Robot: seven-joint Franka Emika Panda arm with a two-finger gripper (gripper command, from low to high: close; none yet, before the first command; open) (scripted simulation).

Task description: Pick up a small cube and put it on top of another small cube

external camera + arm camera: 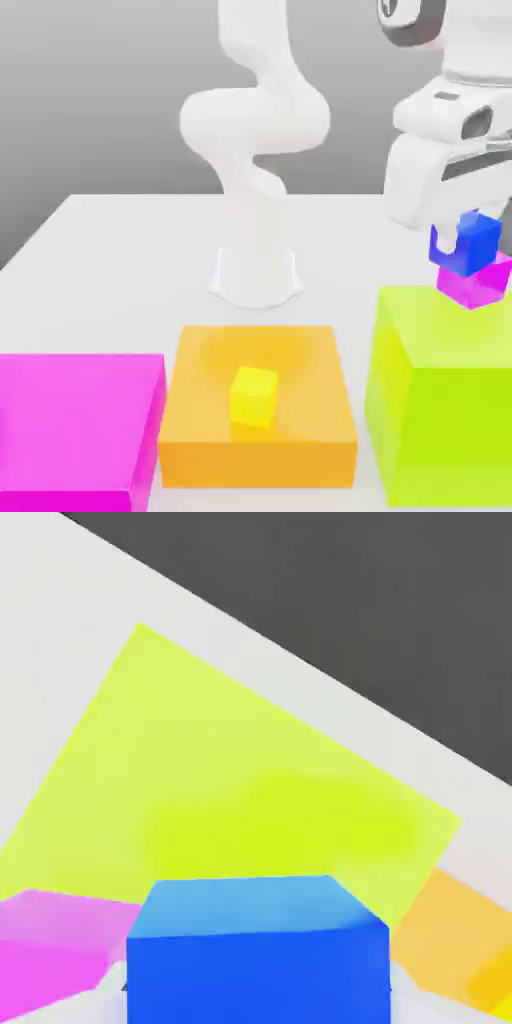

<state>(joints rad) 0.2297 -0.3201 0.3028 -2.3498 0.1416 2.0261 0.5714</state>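
My gripper (460,243) hangs at the exterior view's right, shut on the small blue cube (480,238). Lower and off to one side of it is the small magenta-purple cube (478,284), which rests on the top of the big lime-green block (440,400) near its far edge. The blue cube's underside meets the magenta cube's top in that view; whether they touch I cannot tell. In the hand view the blue cube (258,952) sits close between the fingers, with the magenta cube (55,952) beside and below it over the lime block (250,782).
A big orange block (260,400) stands in the middle with a small yellow cube (254,396) on top. A big magenta block (75,425) lies at the exterior view's left. The arm's white base (256,270) rises behind them on the white table (120,260).
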